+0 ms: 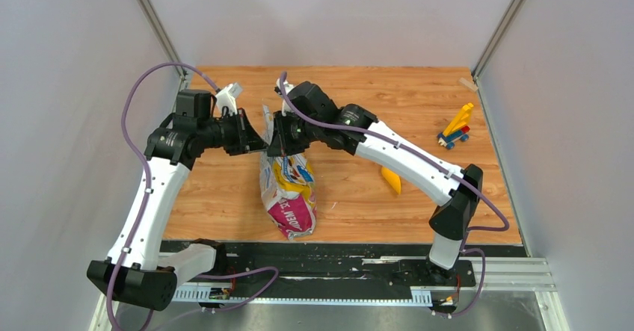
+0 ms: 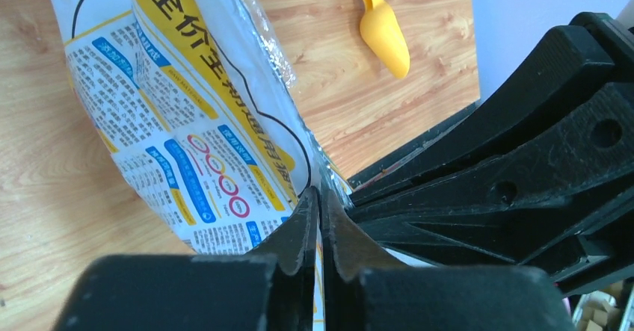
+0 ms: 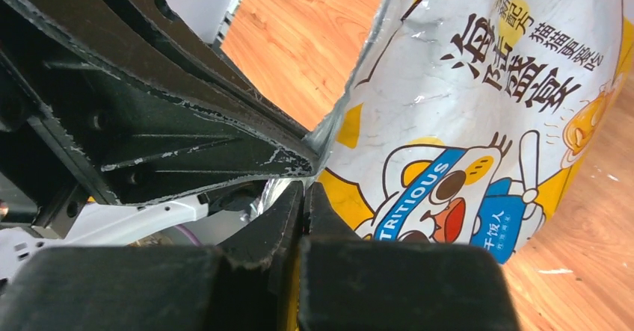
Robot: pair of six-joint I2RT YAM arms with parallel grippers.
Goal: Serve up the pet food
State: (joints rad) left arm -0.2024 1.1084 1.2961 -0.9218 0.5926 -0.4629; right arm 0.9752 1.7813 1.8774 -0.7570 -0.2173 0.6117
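Note:
The glossy cartoon-printed bag point(image 1: 288, 189) stands upright on the wooden table, left of the middle, its bottom end low near the front. My left gripper point(image 1: 258, 138) and my right gripper point(image 1: 273, 140) face each other at the bag's top edge. Each is shut on that edge. In the left wrist view my gripper point(image 2: 320, 200) pinches the bag's printed back side point(image 2: 187, 114). In the right wrist view my gripper point(image 3: 304, 190) pinches the bag's front point(image 3: 478, 122). The pet food kibble is hidden. A yellow scoop point(image 1: 391, 179) lies on the table under the right arm; it also shows in the left wrist view point(image 2: 383, 26).
A small pile of yellow, blue and red toy blocks point(image 1: 456, 131) lies at the far right of the table. Grey walls close in the left, right and back sides. A black rail point(image 1: 336, 260) runs along the front edge.

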